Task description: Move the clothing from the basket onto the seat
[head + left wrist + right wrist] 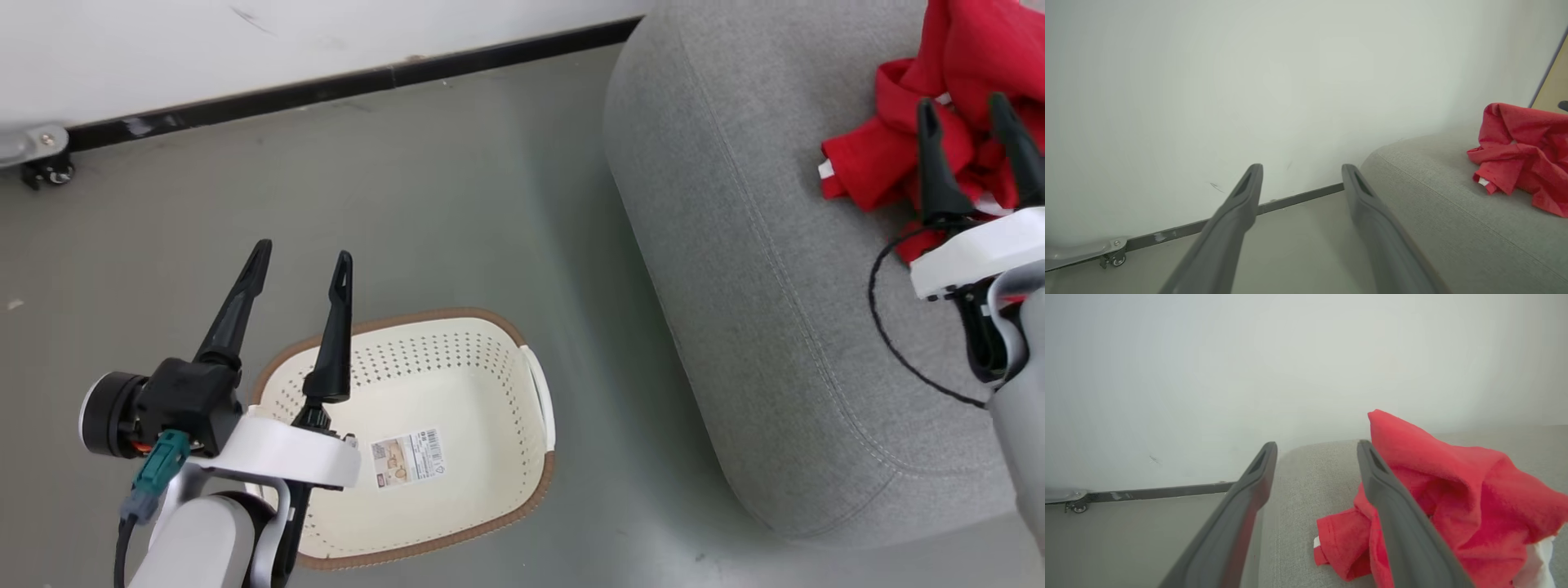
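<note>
At the right tool [961, 102], your two fingers stand moderately apart and hold nothing. The clothing [971, 49] lies below and to the right of the fingertips, bunched in a loose red heap on the seat [751, 286]. In the right wrist view the tool [1318, 445] has its right-hand finger across the edge of the heap [1453, 482]. Whether it touches the fabric cannot be told. The heap runs past the frame edge, so no long axis can be stated. A white trim end points toward the seat's rounded edge.

The right arm is by far the nearer. Its forearm reaches up over the seat cushion, fingers pointing toward the wall [1290, 367].

The left tool [304, 249] is likewise parted and empty. It hangs above the left end of the basket [457, 314], well apart from the clothing, fingers angled toward the wall. Its wrist view [1302, 168] confirms the gap.

The basket stands on the floor [449, 180] beside the seat. Inside, only a label [408, 457] is seen.

Judgement: transfer appears complete. Your next move is likely to be a straight withdrawal of the right arm without snagging fabric.
</note>
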### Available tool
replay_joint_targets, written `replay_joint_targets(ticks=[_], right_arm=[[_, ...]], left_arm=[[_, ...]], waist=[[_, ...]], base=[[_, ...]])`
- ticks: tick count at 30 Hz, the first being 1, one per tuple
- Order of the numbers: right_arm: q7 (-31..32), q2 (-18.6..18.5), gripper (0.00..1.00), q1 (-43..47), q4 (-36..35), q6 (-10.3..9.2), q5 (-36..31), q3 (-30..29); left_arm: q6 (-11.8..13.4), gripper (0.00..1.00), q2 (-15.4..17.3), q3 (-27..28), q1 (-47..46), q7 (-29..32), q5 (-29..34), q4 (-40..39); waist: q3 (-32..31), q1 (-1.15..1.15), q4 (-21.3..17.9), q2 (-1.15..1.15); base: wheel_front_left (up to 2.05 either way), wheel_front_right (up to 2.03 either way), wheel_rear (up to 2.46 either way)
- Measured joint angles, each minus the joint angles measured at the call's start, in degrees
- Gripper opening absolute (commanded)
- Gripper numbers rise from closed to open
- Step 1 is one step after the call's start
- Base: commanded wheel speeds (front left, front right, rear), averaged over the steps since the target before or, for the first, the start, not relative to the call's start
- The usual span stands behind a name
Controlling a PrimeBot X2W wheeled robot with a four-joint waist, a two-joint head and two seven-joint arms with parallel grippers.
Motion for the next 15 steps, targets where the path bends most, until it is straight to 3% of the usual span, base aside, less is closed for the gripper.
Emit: replay_joint_targets(ticks=[15], right_arm=[[-0.5, 4.4, 1.00, 6.9, -6.4, 0.00, 2.9, 1.3]], left_arm=[[1.1, 1.00, -2.7, 0.1, 2.2, -1.7, -1.3, 4.3]], waist=[[-5.3, 0.00, 4.8, 0.00]], base=[[0.00, 0.00, 0.00]])
